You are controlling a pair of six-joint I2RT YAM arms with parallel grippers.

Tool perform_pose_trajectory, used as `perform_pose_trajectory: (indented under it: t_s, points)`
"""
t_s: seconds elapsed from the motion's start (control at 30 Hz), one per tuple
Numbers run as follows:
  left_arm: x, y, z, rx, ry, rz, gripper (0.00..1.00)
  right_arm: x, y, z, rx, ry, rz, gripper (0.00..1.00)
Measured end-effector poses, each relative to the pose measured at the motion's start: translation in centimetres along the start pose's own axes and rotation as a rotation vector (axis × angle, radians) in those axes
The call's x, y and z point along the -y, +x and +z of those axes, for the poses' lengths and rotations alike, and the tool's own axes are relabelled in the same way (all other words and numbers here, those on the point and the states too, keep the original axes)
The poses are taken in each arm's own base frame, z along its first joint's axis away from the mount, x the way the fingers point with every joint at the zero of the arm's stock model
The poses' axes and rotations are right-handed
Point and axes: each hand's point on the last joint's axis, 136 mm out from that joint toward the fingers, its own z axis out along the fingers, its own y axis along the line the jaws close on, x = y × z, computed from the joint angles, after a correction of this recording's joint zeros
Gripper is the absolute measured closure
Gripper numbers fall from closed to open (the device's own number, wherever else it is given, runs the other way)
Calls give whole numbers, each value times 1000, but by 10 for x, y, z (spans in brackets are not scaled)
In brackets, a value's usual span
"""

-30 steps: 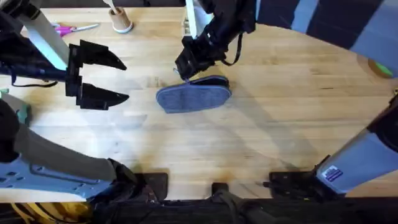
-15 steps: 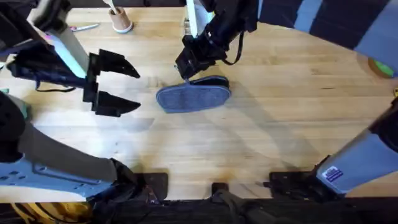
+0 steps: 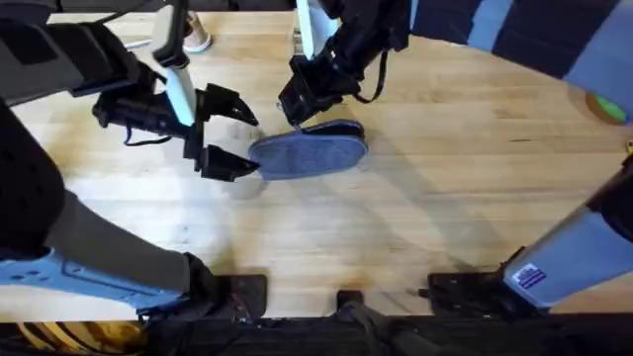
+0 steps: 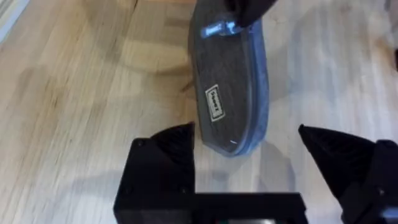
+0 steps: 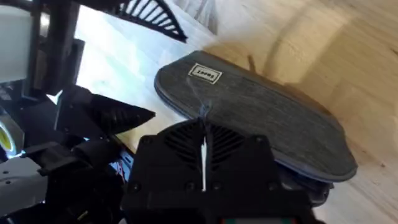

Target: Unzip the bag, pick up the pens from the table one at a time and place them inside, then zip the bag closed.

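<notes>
**Bag bracing and zipper access: current configuration**

We begin with the bench [image 3: 445, 227], a light wooden plank top. The bag [image 3: 308, 153] lies flat near its middle, long axis running left to right, its small label patch at the left end.

The left gripper [image 3: 237, 138] sits just left of the bag, fingers spread wide, one on the far side and one on the near side of the bag's left end. In the left wrist view the bag's end [image 4: 230, 106] lies between the two fingers [image 4: 171, 146] and is not yet clamped. We judge this placement is meant to pin the left end so the fabric does not slide when the zipper is pulled.

The right gripper [image 3: 297, 104] is lowered onto the bag's far edge, where the zipper runs. Its fingers are closed.

We judge the step of zipping the bag closed is in hand and not yet done.
</notes>
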Motion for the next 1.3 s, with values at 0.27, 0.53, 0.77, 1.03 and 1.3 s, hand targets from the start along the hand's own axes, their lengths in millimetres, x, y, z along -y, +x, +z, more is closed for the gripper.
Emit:
perform_pose_trajectory:
  t_s: [0.27,0.53,0.77,1.03,1.3]
  points:
    - [-5,-12,21,-10,23,-54,468,0,0,0,1,0,-2,971]
    - [-2,-12,24,-15,33,-117,955,11,-4,-4,14,31,15,971]
    - [-3,-13,24,-14,32,-128,961,41,1,-13,-8,98,83,968]
    - [-3,-14,24,-6,33,-135,960,123,11,-49,-21,218,291,967]
    - [-2,-17,27,-2,41,-129,958,174,9,-74,34,278,398,966]
